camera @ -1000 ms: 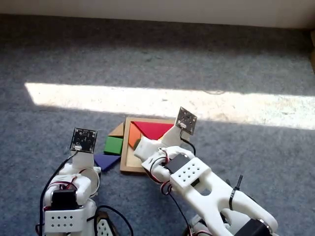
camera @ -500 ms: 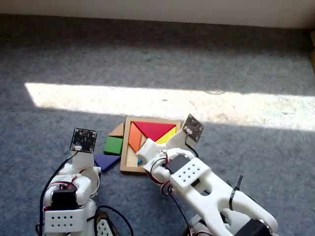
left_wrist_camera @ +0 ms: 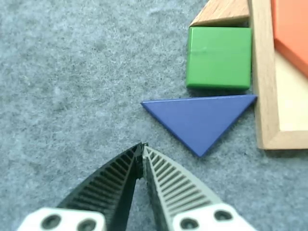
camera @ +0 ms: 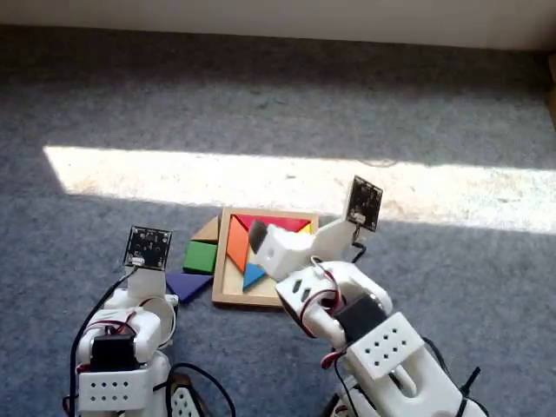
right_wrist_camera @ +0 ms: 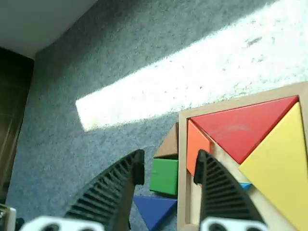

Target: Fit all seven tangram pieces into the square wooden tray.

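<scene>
The square wooden tray [camera: 222, 261] lies on the grey carpet. It holds a red triangle [camera: 280, 225], an orange parallelogram [camera: 237, 244], a yellow triangle [right_wrist_camera: 279, 163] and a small light-blue piece [camera: 254, 276]. Left of the tray lie a tan triangle [camera: 208, 231], a green square [camera: 201, 257] and a dark blue triangle [camera: 187, 284]. My right gripper [right_wrist_camera: 169, 166] hangs open and empty above the tray's left part [camera: 259, 234]. My left gripper [left_wrist_camera: 143, 147] is shut and empty, its tips just short of the dark blue triangle [left_wrist_camera: 202, 118], with the green square [left_wrist_camera: 220, 57] beyond.
A bright strip of sunlight [camera: 174, 174] crosses the carpet behind the tray. A pale wall base [camera: 278, 17] runs along the far edge. The left arm's body [camera: 122, 347] sits at the near left, the right arm's body [camera: 382, 347] at the near right.
The right arm has lifted and shifted a little above the tray, uncovering more of the light-blue piece. The left arm has not moved.
</scene>
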### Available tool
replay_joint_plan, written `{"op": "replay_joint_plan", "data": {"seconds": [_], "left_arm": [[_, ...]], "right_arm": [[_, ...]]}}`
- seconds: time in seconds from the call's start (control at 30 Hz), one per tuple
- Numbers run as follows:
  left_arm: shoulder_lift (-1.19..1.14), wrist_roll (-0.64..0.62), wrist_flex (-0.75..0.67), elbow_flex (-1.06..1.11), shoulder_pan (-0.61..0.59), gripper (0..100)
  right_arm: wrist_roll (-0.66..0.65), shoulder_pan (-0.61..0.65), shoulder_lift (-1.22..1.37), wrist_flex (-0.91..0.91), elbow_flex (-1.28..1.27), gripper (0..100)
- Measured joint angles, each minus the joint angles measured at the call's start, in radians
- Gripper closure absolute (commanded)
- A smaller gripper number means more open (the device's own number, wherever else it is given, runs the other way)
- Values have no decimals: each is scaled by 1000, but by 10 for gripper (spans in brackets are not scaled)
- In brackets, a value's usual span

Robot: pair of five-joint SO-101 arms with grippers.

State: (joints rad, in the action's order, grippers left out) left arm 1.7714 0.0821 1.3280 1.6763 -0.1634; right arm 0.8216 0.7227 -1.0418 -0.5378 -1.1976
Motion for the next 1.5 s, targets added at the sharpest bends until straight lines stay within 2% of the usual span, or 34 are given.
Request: {"op": "replay_joint_plan", "data": {"seconds": [0.1,0.33,0.6,0.87,0.93,1.13,1.5], "left_arm": [[0,0,0,0,0,993],[0,0,0,0,0,993],[0,0,0,0,0,993],[0,0,0,0,0,993],[0,0,0,0,0,993],[0,0,0,0,0,993],[0,0,0,0,0,993]], "right_arm": [[-54,0,-49,0,-57,998],[-129,15,-23,-20,-57,995],[-210,66,279,-334,195,995],[-516,66,657,-408,413,995],[-552,66,738,-408,443,995],[-571,66,908,-408,537,995],[-571,68,948,-379,577,995]]}}
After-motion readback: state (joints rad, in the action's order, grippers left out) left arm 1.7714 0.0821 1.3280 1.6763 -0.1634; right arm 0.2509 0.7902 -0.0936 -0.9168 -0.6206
